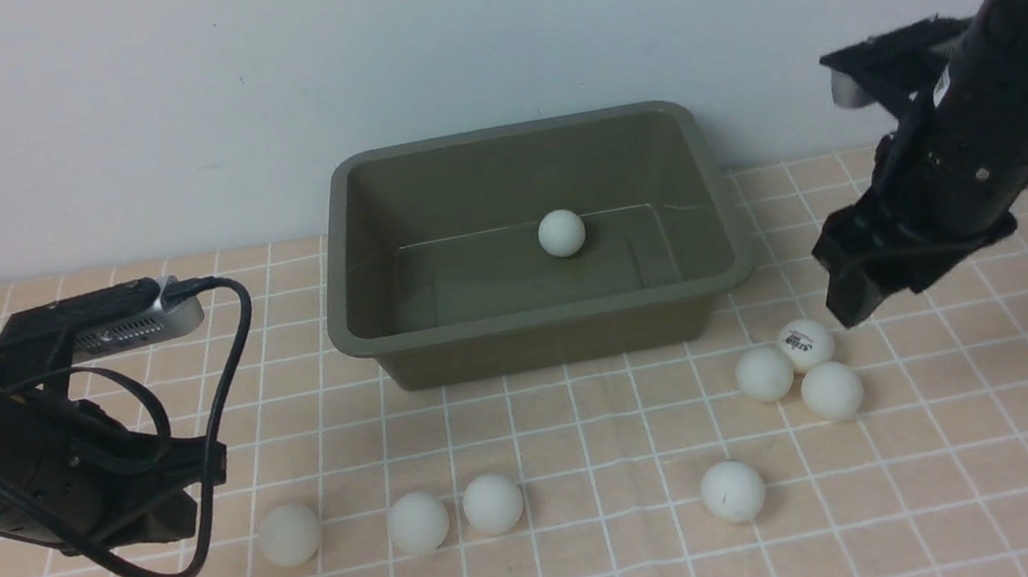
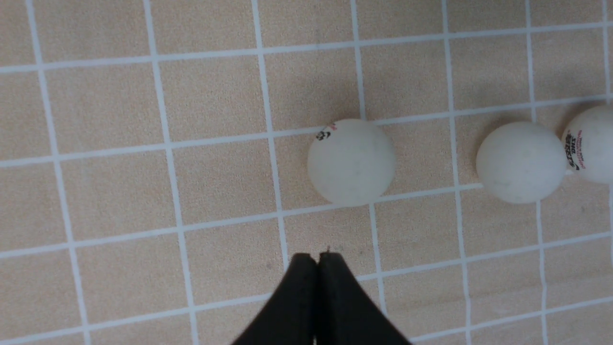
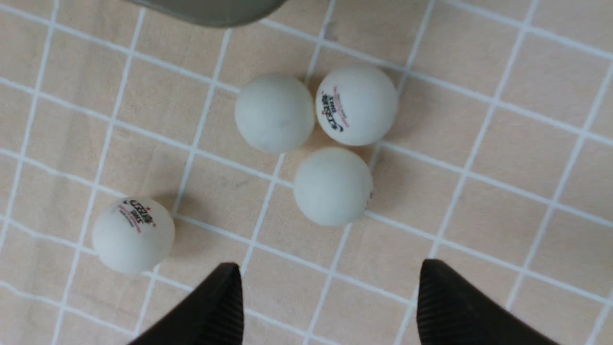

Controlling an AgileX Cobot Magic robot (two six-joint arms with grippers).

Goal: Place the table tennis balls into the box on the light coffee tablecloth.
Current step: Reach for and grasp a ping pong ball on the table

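Note:
The olive-grey box stands at the back middle of the light coffee tablecloth with one table tennis ball inside. Several more balls lie in front of it. Three form a tight cluster by the box's right front corner. My right gripper hovers open just above that cluster, holding nothing. A lone ball lies nearer the front. Three balls sit in a row at the front left. My left gripper is shut and empty, low beside the leftmost ball.
A white wall runs behind the box. The left arm's black cable loops down near the leftmost ball. A corner of the box shows in the right wrist view, close to the cluster.

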